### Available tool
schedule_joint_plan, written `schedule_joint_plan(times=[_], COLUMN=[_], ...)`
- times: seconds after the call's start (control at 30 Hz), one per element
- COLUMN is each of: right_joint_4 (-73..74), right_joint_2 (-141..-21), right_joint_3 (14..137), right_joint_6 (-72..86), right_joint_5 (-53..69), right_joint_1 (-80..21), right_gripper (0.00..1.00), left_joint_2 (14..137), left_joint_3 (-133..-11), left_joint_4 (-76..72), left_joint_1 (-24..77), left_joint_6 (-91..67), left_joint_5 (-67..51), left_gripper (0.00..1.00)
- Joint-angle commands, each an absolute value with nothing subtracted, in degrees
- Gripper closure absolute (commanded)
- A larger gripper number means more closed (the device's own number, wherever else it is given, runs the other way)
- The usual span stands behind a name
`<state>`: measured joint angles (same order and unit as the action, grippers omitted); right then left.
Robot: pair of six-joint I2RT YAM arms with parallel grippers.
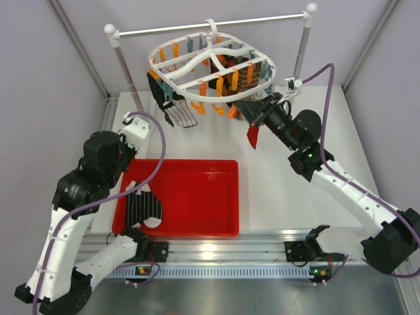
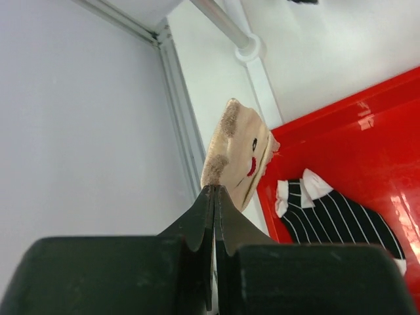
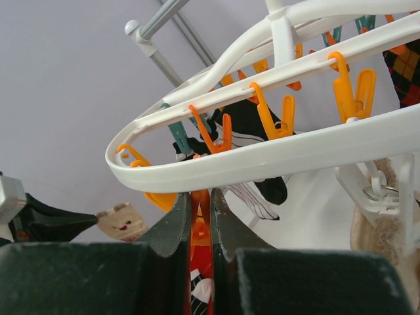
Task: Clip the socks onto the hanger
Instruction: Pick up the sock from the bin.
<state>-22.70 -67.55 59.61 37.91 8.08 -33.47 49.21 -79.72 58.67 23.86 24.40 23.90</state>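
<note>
Both jaws closed, left gripper [image 2: 214, 189] pinching beige sock [image 2: 243, 154] at its tips, right gripper [image 3: 199, 195] squeezing orange clip [image 3: 199, 233] under hanger [image 3: 275, 154].

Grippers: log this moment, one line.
left gripper: shut on beige sock; right gripper: shut on orange clip at hanger; striped sock: in red tray

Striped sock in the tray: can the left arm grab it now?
Probably not yet: the left gripper is shut on the beige sock. Otherwise the way looks free; the striped sock lies uncovered in the red tray, near that arm.
</note>
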Motion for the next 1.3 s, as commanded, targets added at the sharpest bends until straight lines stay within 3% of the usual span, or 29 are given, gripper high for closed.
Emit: schedule_joint_plan(times=[0.0, 0.23, 0.4, 0.67, 0.7, 0.8, 0.9, 1.0, 1.13, 1.27], right_joint_4=[-23.64, -23.55, -23.29, -23.11, -23.03, -22.85, -22.85, -22.76, -23.11, -23.55], right_joint_2=[-66.44, -66.88, -67.32, -68.29, -68.47, -68.64, -68.56, -68.56, -68.55, -68.56], right_joint_3=[59.94, 59.94, 60.64, 61.79, 61.87, 62.14, 62.23, 62.23, 61.7, 61.35], right_joint_6=[37.09, 37.0, 36.91, 37.09, 37.09, 36.91, 36.83, 36.48, 36.56, 37.0], right_joint_5=[9.14, 9.14, 8.88, 8.7, 8.7, 8.53, 8.61, 8.88, 9.23, 9.32], right_joint_1=[-32.7, -31.91, -31.64, -31.55, -31.47, -31.55, -31.46, -31.46, -31.47, -31.47], right_gripper=[1.0, 1.0, 1.0, 1.0, 1.0, 1.0, 1.0, 1.0, 1.0, 1.0], left_joint_2=[50.27, 54.4, 58.79, 70.3, 72.57, 75.22, 75.24, 73.57, 71.9, 71.98], left_joint_3=[-75.59, -61.38, -55.73, -54.4, -54.58, -55.46, -57.21, -59.5, -59.86, -56.17], left_joint_4=[56.42, 47.68, 38.43, 26.91, 26.11, 22.78, 24.68, 29.17, 40.93, 40.88], left_joint_1=[23.73, 25.22, 39.09, 46.48, 46.84, 47.81, 47.81, 46.94, 43.77, 42.89], left_joint_6=[25.93, 14.26, 6.78, -3.07, -3.69, -4.39, -0.56, 5.69, 23.36, 31.37], left_joint_5=[20.32, 3.8, 7.81, 2.03, 0.37, -7.28, -10.1, -9.57, -18.88, -20.39], left_gripper=[1.0, 1.0, 1.0, 1.0, 0.97, 0.73, 0.64, 0.6, 0.57, 0.56])
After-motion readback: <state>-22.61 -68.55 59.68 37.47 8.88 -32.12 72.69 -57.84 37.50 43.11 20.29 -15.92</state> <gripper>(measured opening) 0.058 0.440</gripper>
